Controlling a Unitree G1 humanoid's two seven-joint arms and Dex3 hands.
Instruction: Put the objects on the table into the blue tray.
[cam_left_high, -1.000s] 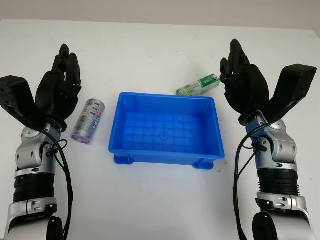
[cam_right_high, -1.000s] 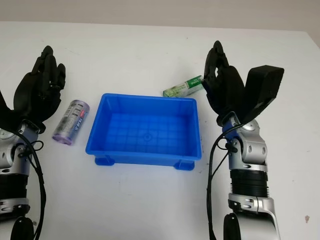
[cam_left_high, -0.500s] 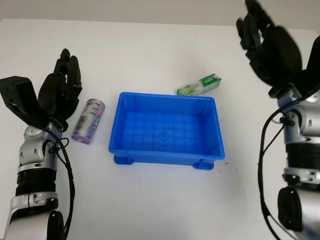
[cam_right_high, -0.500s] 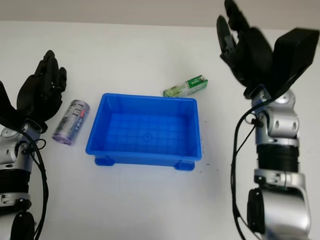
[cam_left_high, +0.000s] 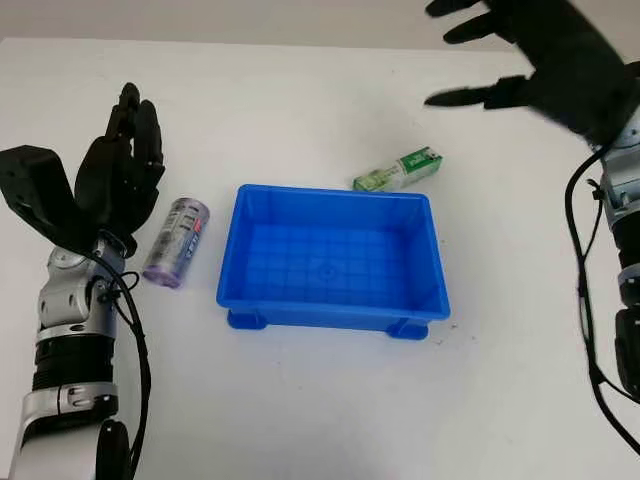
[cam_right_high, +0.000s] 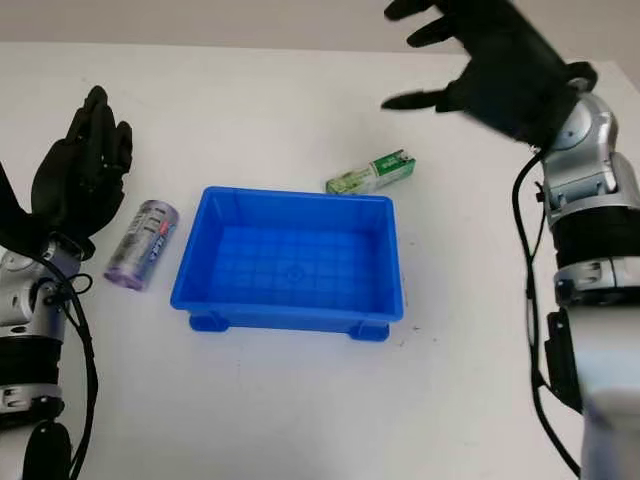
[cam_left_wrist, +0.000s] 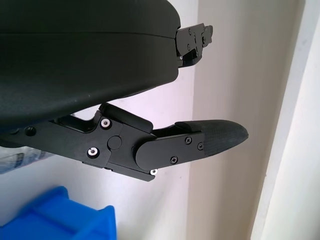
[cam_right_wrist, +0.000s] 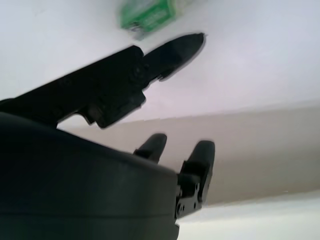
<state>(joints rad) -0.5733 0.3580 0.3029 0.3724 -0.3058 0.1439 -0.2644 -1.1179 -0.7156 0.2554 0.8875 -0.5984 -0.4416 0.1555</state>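
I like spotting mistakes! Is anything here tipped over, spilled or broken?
Nothing is spilled or broken. The purple can lies on its side left of the blue tray, and the green box lies flat behind it.

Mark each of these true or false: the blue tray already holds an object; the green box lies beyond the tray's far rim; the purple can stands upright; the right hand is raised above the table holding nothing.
1. The blue tray holds an object: false, it is empty.
2. The green box lies beyond the tray's far rim: true.
3. The purple can stands upright: false, it lies on its side beside the left hand.
4. The right hand is raised, open, holding nothing: true.
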